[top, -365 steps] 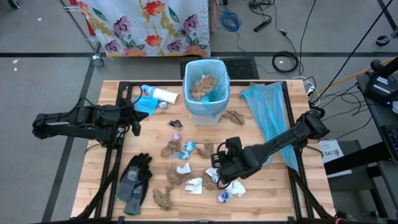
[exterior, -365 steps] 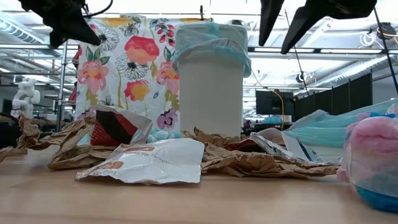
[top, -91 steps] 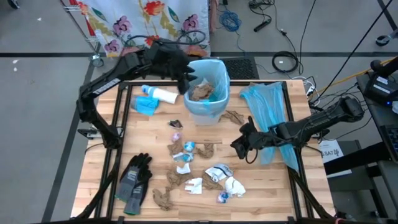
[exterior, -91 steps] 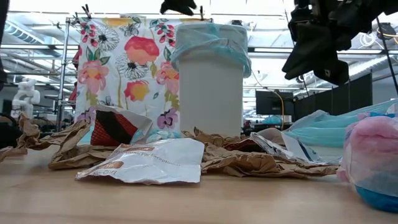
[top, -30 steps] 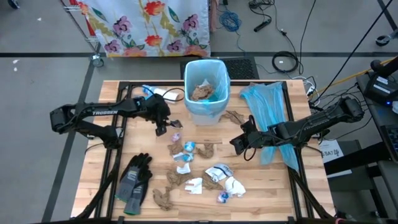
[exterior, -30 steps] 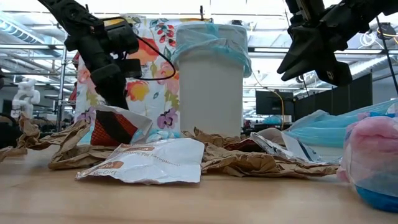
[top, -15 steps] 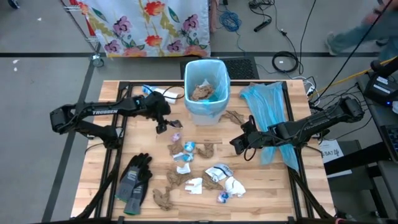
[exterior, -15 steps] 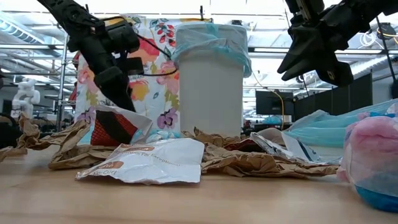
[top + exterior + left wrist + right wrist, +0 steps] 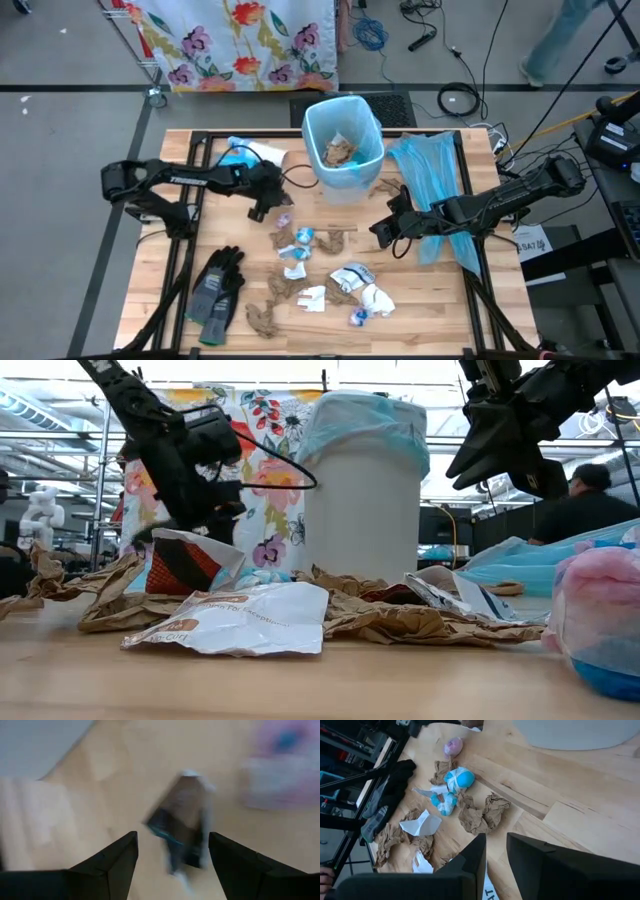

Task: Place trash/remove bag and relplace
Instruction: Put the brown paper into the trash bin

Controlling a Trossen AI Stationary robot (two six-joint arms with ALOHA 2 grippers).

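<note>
Lettering "TROSSEN" — left arm (image 9: 190, 180)

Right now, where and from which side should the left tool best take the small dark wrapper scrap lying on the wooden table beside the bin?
Probably from straight above: the small dark wrapper scrap lies flat between the open left tool fingers; pinch its raised pale edge.

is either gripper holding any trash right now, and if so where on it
No, nothing is held. The left gripper is open over a small dark wrapper on the table. The right gripper is mostly closed above the table, empty.
</note>
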